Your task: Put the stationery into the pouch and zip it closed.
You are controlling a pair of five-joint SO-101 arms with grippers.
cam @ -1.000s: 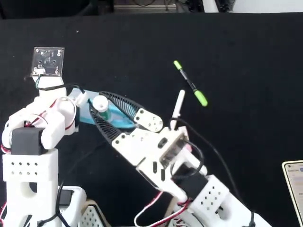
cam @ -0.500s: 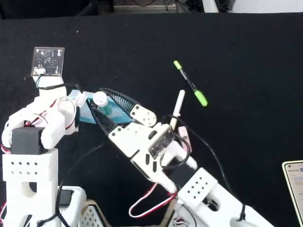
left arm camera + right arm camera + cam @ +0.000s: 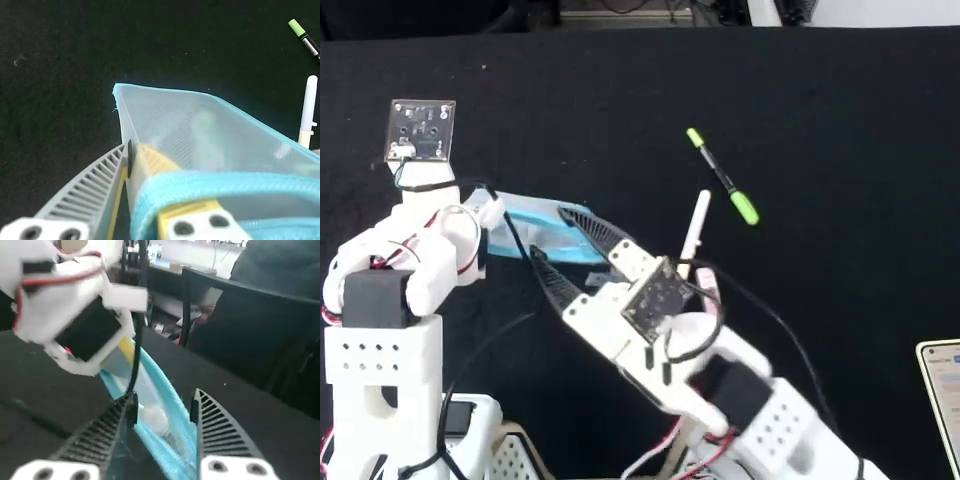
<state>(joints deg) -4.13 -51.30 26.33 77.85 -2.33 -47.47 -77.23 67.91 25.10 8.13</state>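
Observation:
A blue-edged mesh pouch (image 3: 523, 222) lies at the left of the black table, one end pinched by my left gripper (image 3: 490, 213), which is shut on it. In the left wrist view the pouch (image 3: 200, 130) stretches away from the left gripper (image 3: 127, 150), with a pale glue stick (image 3: 205, 136) dimly inside. My right gripper (image 3: 546, 232) hovers open over the pouch's mouth, holding nothing. In its wrist view the right gripper (image 3: 163, 399) straddles the blue zipper edge (image 3: 170, 390). A white pen (image 3: 695, 228) and a green marker (image 3: 723, 178) lie on the table to the right.
A small square board (image 3: 421, 130) sits behind the left arm. A phone (image 3: 942, 385) lies at the right edge. The table's far edge is bare black cloth.
The right gripper held a white-capped glue stick over the pouch, let it go inside, and has drawn back toward the near side, open. The left arm kept still.

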